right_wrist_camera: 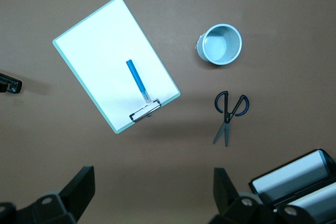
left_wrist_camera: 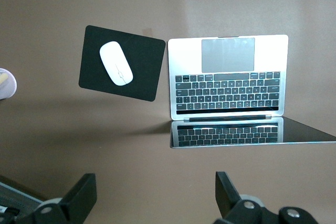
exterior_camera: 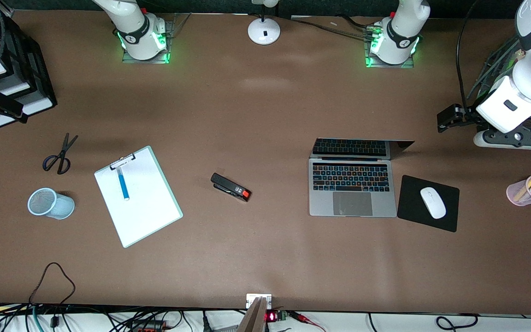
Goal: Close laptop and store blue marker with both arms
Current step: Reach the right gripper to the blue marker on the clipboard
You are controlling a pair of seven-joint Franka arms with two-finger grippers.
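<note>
The laptop lies open toward the left arm's end of the table, its screen upright; it also shows in the left wrist view. The blue marker lies on a white clipboard toward the right arm's end, and shows in the right wrist view. My left gripper is open and empty, high over bare table beside the laptop's screen. My right gripper is open and empty, high over bare table beside the clipboard's clip end.
A white mouse on a black pad lies beside the laptop. A pink pen cup, a black stapler, scissors, a light-blue mesh cup and a black crate stand around.
</note>
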